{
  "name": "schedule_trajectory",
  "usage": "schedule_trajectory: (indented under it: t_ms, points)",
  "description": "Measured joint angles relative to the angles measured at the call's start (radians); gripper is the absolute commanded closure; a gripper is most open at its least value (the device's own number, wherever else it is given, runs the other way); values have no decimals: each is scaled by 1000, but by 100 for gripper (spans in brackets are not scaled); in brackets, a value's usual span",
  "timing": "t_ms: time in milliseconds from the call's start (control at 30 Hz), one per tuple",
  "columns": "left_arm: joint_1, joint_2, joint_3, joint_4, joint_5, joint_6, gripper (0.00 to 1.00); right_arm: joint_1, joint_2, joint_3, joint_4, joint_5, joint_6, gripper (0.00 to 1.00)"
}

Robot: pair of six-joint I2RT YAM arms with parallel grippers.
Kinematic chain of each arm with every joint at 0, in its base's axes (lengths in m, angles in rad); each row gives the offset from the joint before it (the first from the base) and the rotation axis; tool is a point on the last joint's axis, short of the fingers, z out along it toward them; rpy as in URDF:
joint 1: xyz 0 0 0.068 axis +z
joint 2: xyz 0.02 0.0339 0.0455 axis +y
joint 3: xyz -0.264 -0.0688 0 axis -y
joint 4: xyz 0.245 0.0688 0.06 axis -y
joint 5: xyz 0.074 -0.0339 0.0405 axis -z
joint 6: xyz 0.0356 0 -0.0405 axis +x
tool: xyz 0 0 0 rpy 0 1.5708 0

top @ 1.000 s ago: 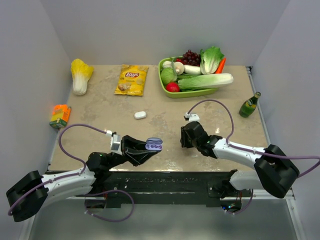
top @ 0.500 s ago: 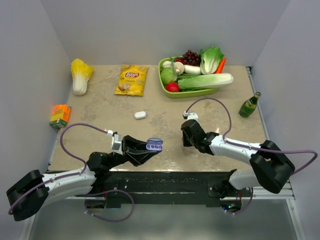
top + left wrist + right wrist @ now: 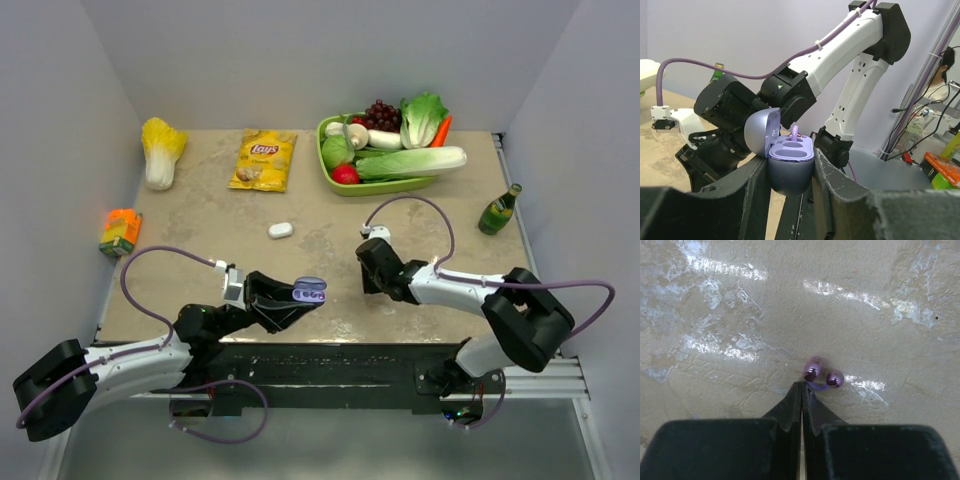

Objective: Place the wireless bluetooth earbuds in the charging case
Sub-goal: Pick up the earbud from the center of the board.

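My left gripper (image 3: pixel 308 291) is shut on the open lilac charging case (image 3: pixel 790 175) and holds it upright above the table's near edge, lid (image 3: pixel 761 131) tipped back. One lilac earbud stem (image 3: pixel 795 131) stands in the case's far slot; the nearer slots look empty. My right gripper (image 3: pixel 801 385) points down at the table with its jaws closed together. A lilac earbud (image 3: pixel 814 369) with two shiny rounded ends lies on the table, just beyond and right of the tips. In the top view the right gripper (image 3: pixel 364 283) hides that bud. No white buds show.
A small white oval object (image 3: pixel 280 230) lies mid-table. A chip bag (image 3: pixel 263 160), a cabbage (image 3: pixel 160 150) and an orange carton (image 3: pixel 120 231) sit at the back and left. A green tray (image 3: pixel 345 187) of vegetables is at the back right, a green bottle (image 3: pixel 498 211) at the right edge.
The right gripper has closed, and its arm has shifted slightly. The left gripper and the case have stayed put.
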Motion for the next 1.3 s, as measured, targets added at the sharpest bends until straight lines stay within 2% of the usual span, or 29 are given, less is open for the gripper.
schedule_trajectory:
  t_ms: [367,433,467,667,1300]
  points:
    - [0,0,0,0,0,0,100,0,45,47,7,7,-1,99]
    - [0,0,0,0,0,0,100,0,30,46,8,1,-6,93]
    - [0,0,0,0,0,0,100,0,14,45,10,-1,-10,87]
    - [-1,14,0,0,0,0,100,0,-85,41,15,0,-38,77]
    - [-6,34,0,0,0,-1,100,0,-9,42,-48,-1,-41,69]
